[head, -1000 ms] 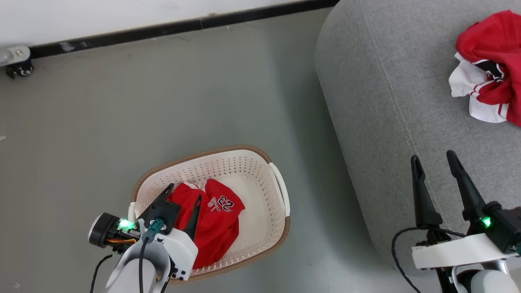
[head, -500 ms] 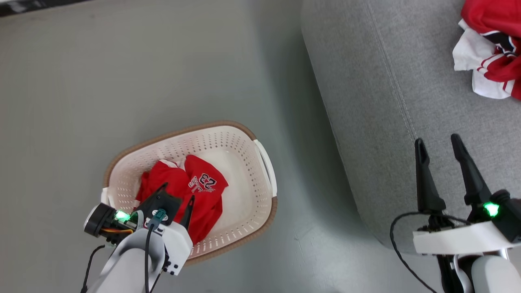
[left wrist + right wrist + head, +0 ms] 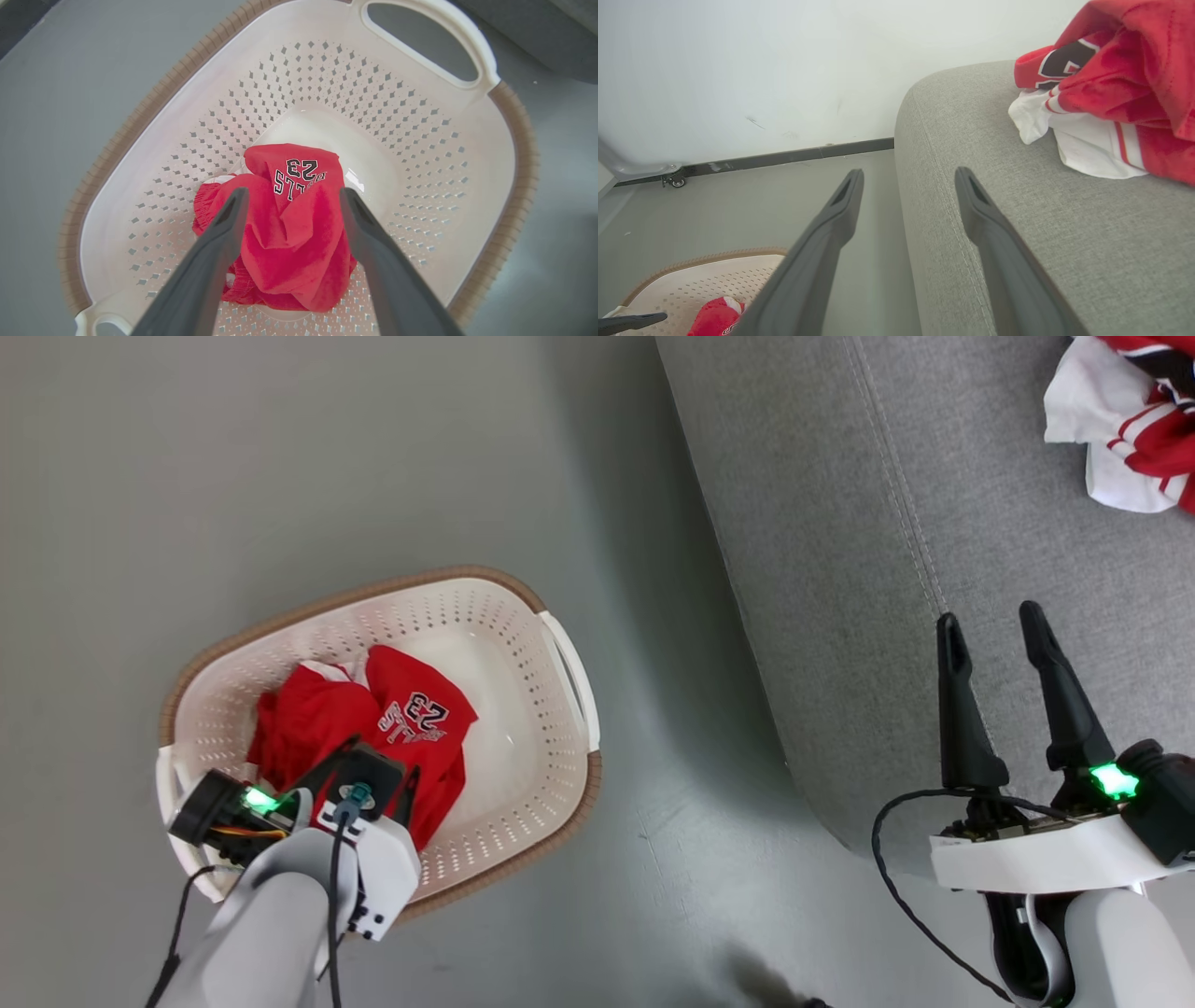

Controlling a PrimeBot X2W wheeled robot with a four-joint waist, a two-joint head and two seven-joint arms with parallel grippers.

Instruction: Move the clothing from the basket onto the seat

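Partly done: red-and-white thin-fabric jerseys lay on the large grey upholstered seat cushion right of the oval cream-white perforated plastic basket; one crumpled red "23" garment sat inside the basket, ungripped, left gripper fingers wide astride it, right gripper wide, empty.

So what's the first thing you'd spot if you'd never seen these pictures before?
The bright red clothing bunched up in the cream basket on the grey floor. The left gripper hangs right over it, jaws open on either side. After that, the red and white heap lying on the big grey seat, at the top right of the head view.
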